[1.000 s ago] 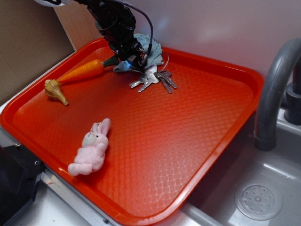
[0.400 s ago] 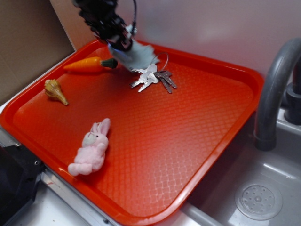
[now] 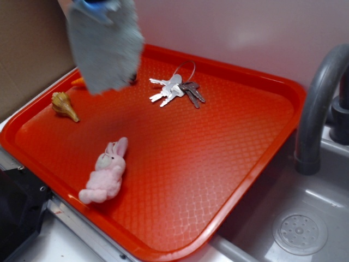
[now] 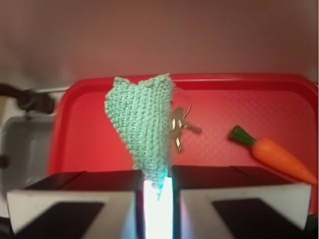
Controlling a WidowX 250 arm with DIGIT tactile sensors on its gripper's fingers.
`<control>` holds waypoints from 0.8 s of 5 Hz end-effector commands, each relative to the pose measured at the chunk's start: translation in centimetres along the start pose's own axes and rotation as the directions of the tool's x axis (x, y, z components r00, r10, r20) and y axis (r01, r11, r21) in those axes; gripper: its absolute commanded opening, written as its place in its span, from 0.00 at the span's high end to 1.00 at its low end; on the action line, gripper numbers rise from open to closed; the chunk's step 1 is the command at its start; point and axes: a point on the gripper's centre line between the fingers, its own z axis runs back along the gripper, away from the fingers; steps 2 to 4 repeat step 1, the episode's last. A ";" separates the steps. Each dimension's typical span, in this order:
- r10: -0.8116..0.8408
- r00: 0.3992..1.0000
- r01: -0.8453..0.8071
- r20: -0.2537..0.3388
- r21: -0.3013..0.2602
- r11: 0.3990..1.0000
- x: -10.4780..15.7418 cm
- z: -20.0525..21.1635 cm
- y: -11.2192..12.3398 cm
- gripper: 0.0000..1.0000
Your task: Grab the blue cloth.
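The blue cloth [image 3: 106,46] hangs in the air over the tray's far left corner, pale grey-blue and blurred. In the wrist view the cloth [image 4: 142,122] looks knitted and greenish, hanging from between the jaws. My gripper [image 4: 157,186] is shut on the cloth's corner, the two jaws close together with the fabric pinched between them. In the exterior view the gripper [image 3: 90,4] is mostly cut off by the top edge, above the cloth.
The orange-red tray [image 3: 245,164] holds a bunch of keys [image 3: 174,90], a toy carrot [image 4: 276,152] mostly hidden behind the cloth in the exterior view, a shell [image 3: 64,105] and a pink plush bunny [image 3: 106,172]. A grey sink [image 3: 305,229] and faucet [image 3: 316,103] stand at the right.
My gripper has risen from the tray's far edge with the cloth, lifting it off the tray and to the left. The keys have stayed on the tray.
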 end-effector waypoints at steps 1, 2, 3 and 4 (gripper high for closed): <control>0.072 0.987 -0.104 0.142 0.231 0.967 -0.3 8.1 -2.7 1.00; 0.072 0.987 -0.104 0.142 0.231 0.967 -0.3 8.1 -2.7 1.00; 0.072 0.987 -0.104 0.142 0.231 0.967 -0.3 8.1 -2.7 1.00; 0.072 0.987 -0.104 0.142 0.231 0.967 -0.3 8.1 -2.7 1.00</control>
